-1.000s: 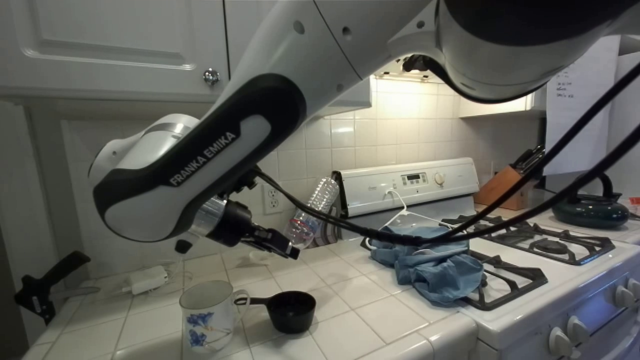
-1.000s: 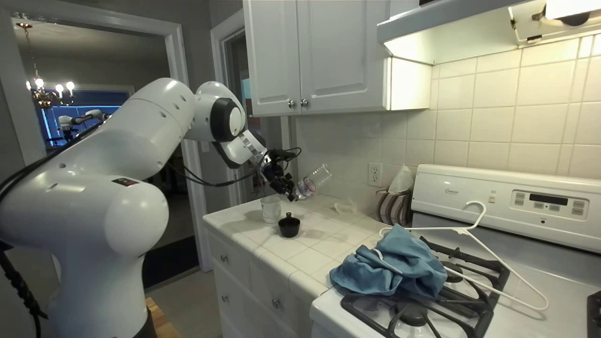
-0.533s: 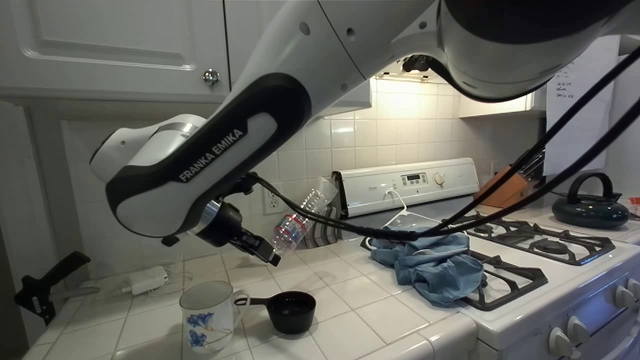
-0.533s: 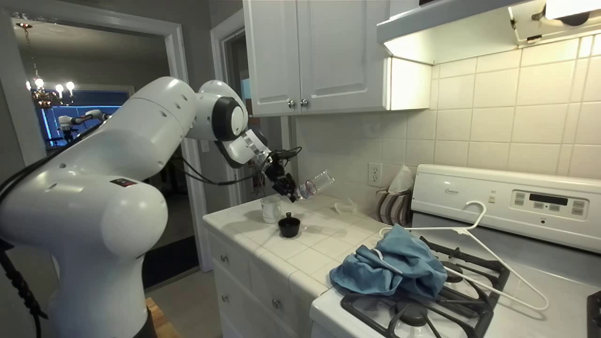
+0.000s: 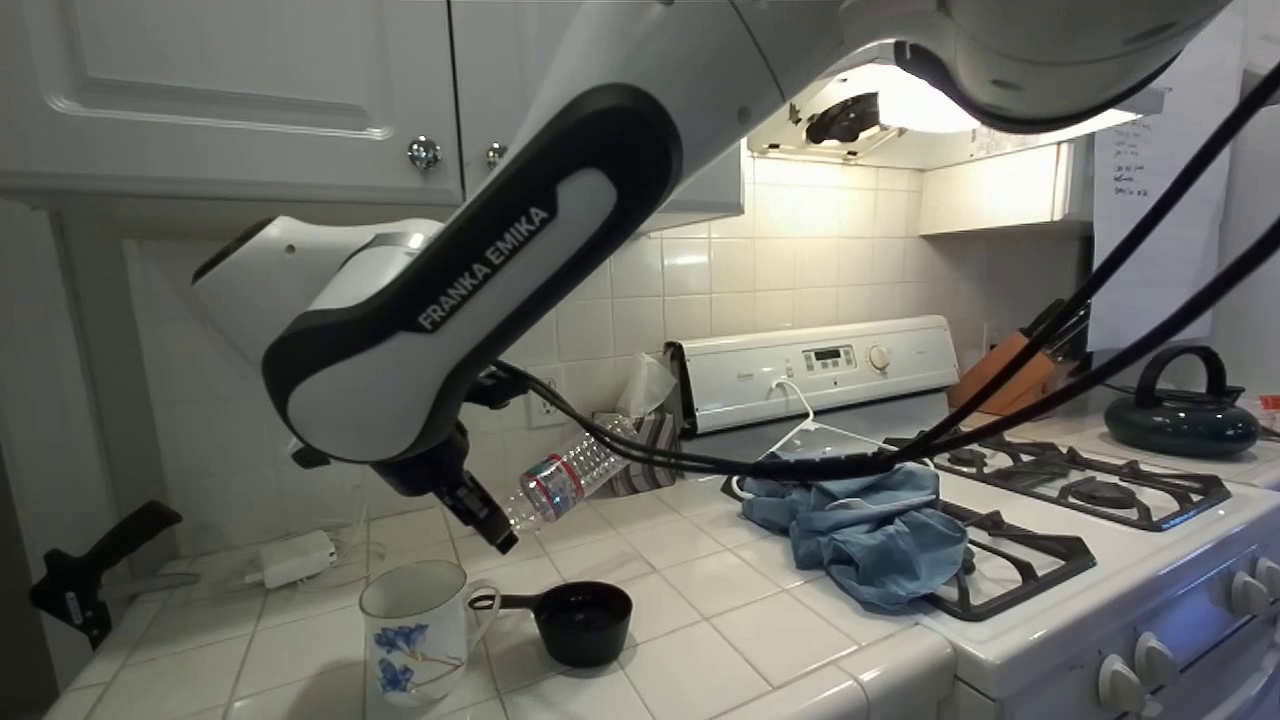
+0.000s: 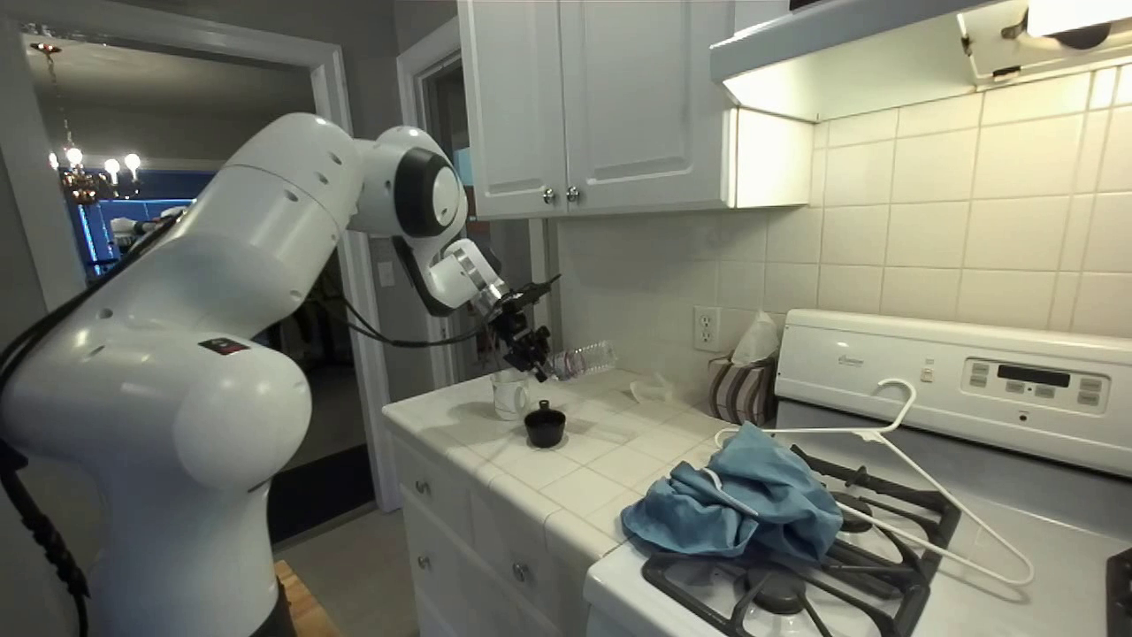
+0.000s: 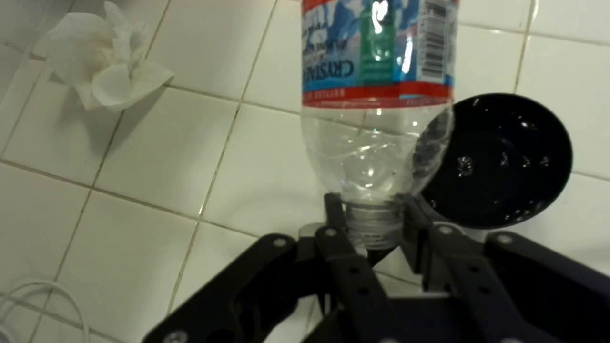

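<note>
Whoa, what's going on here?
A robot arm is holding a clear plastic bottle: its gripper is closed on the bottle's neck. The bottle is up in the air over the tiled counter, tilted so its neck is lower than its bottom. A black cup with a handle and a flowered mug stand on the counter.

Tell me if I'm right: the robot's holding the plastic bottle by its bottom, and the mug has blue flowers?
Not its bottom: the wrist view shows the end effector gripping the plastic bottle by its neck. The mug does have blue flowers.
</note>
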Controlling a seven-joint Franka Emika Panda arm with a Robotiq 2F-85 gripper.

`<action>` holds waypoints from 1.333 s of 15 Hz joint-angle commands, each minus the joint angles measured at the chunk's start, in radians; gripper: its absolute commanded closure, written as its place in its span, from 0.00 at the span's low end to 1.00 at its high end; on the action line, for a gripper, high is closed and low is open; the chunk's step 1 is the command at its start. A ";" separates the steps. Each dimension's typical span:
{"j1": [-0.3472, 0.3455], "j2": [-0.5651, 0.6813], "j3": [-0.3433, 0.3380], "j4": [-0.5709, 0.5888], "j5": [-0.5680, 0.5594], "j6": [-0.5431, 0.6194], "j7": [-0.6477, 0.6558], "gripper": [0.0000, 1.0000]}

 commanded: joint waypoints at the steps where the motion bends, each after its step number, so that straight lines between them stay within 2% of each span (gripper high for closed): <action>1: -0.063 -0.160 0.007 -0.239 0.013 0.197 0.181 0.92; 6: -0.123 -0.304 -0.073 -0.477 -0.133 0.554 0.431 0.92; 7: -0.163 -0.335 -0.064 -0.530 -0.200 0.631 0.490 0.92; 9: -0.202 -0.400 -0.106 -0.635 -0.359 0.795 0.642 0.92; 10: -0.198 -0.424 -0.155 -0.664 -0.438 0.879 0.717 0.92; 13: -0.178 -0.483 -0.289 -0.678 -0.683 1.073 0.948 0.92; 15: -0.188 -0.525 -0.327 -0.651 -0.840 1.149 1.102 0.92; 17: -0.222 -0.552 -0.319 -0.614 -0.959 1.210 1.255 0.92; 20: -0.284 -0.583 -0.251 -0.549 -1.109 1.275 1.481 0.92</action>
